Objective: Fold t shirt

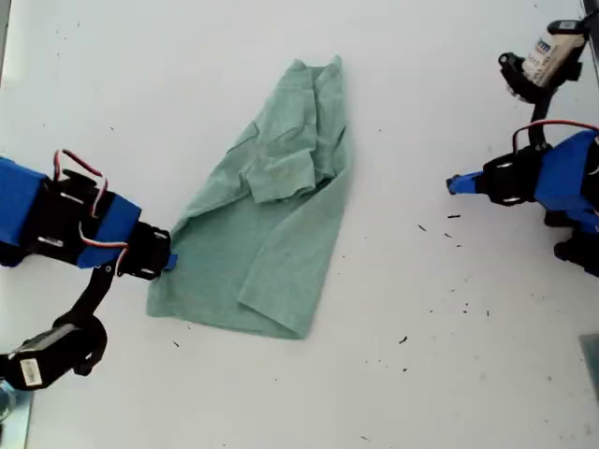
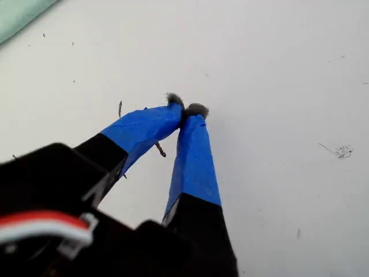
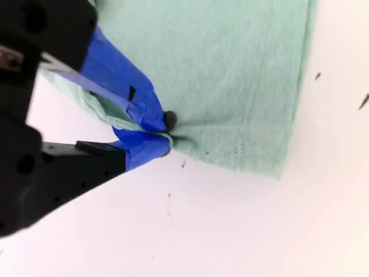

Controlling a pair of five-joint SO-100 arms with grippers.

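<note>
The sage-green t shirt point(image 1: 271, 215) lies rumpled and partly folded over itself in the middle of the white table point(image 1: 421, 374). My second gripper point(image 3: 166, 134), on the arm at the exterior view's left point(image 1: 170, 262), is shut on the t shirt point(image 3: 230, 69) at its edge near a lower corner. My first gripper point(image 2: 187, 109), on the arm at the exterior view's right point(image 1: 454, 184), is shut on nothing. It hovers over bare table well away from the cloth. Only a sliver of the t shirt point(image 2: 20, 14) shows in the first wrist view.
Small dark specks point(image 1: 454, 234) dot the table between the shirt and the arm at the exterior view's right. A grey object point(image 1: 591, 360) pokes in at that view's right edge. A metal clamp point(image 1: 9, 412) sits at its lower left corner.
</note>
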